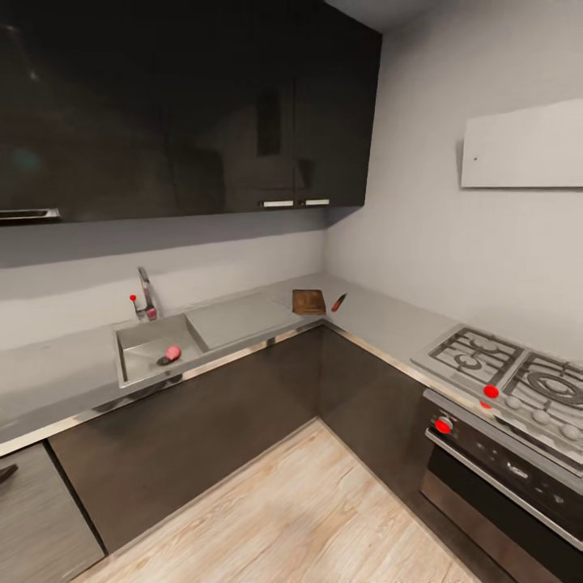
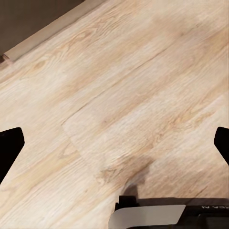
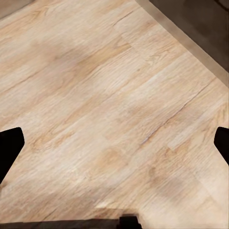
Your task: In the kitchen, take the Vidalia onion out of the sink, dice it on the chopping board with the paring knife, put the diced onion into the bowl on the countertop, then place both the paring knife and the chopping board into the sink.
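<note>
Likely light, firm, prone to roll: Vidalia onion [image 1: 172,352] in the sink [image 1: 146,344], best pinched across its middle; both pincers spread wide, empty, over wood floor [image 2: 124,95].

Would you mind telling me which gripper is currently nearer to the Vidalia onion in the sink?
Cannot tell. The Vidalia onion lies in the sink across the kitchen. The left gripper and right gripper both point at the wooden floor, open and empty, nowhere near it.
</note>
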`<state>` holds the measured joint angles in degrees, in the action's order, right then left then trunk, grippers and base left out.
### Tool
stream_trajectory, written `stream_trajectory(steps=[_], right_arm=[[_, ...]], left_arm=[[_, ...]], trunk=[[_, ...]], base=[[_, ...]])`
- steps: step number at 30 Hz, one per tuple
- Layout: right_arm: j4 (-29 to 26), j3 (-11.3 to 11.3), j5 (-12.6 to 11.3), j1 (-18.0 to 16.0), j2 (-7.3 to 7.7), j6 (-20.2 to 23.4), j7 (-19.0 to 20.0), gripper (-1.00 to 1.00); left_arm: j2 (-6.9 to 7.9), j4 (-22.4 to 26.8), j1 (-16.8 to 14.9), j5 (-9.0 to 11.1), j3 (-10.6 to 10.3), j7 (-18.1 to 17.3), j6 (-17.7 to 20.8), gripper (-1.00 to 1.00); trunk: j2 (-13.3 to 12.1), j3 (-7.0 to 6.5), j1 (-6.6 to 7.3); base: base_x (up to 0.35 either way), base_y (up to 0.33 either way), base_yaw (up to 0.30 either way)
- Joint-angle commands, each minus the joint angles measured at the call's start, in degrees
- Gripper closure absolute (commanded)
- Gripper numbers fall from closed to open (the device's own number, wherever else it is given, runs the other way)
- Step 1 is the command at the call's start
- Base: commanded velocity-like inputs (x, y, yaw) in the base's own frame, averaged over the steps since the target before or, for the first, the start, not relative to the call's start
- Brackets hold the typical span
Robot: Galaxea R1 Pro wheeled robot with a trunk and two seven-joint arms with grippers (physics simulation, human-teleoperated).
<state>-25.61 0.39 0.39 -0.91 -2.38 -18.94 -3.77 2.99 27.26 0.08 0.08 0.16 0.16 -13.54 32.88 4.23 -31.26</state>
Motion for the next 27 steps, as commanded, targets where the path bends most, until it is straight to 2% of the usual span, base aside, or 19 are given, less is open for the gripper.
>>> stream_trajectory(steps=[1, 7, 25, 27], right_arm=[[0.0, 0.0, 0.0, 0.0, -0.01, -0.2, -0.3, -1.00], [0.0, 0.1, 0.0, 0.0, 0.00, -0.2, -0.3, -1.00], [0.0, 0.1, 0.0, 0.0, 0.00, -0.2, -0.3, -1.00], [0.0, 0.1, 0.0, 0.0, 0.00, -0.2, -0.3, -1.00]], left_arm=[[0.00, 0.1, 0.0, 0.0, 0.0, 0.0, -0.1, -1.00], [0.00, 0.1, 0.0, 0.0, 0.0, 0.0, -0.1, -1.00], [0.00, 0.1, 0.0, 0.0, 0.0, 0.0, -0.1, -1.00], [0.00, 0.0, 0.0, 0.0, 0.0, 0.0, -0.1, -1.00]], trunk=[[-0.3, -0.09, 0.20], [-2.7, -1.17, 1.52], [-10.0, -4.40, 5.47], [-10.0, -4.40, 5.47]], base=[[0.000, 0.000, -0.006], [0.000, 0.000, -0.086], [0.000, 0.000, -0.231], [0.000, 0.000, -0.238]])
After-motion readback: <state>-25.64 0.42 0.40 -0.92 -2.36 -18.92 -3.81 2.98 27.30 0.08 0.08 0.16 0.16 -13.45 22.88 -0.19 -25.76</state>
